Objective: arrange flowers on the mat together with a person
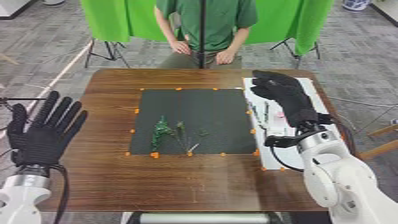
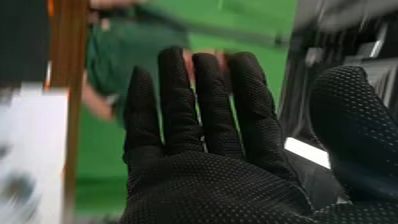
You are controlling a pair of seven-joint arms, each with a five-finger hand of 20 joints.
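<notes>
Bench [image 1: 178,187], brown wood, takes up the middle of the head view. On it lies the dark mat [image 1: 204,107], at the centre of the frame, with the white sheet [image 1: 269,160] just beside its right edge. Above the upper part of that sheet is the right hand [image 1: 282,92], fingers straight and slightly parted, thumb well out, pinching nothing. The left hand [image 1: 43,142] is at the left edge of the frame, off the bench, its fingers spread and holding nothing. On the lower half of the mat lie a leafy green sprig [image 1: 161,131] and, to its right, some thinner stems [image 1: 181,136]. Smallest is a pink bloom [image 1: 280,115] on the sheet. The arranging looks partly done, likely between placements; the next move probably calls for lowering the right hand, closing on one stem and carrying it leftward onto the mat.
</notes>
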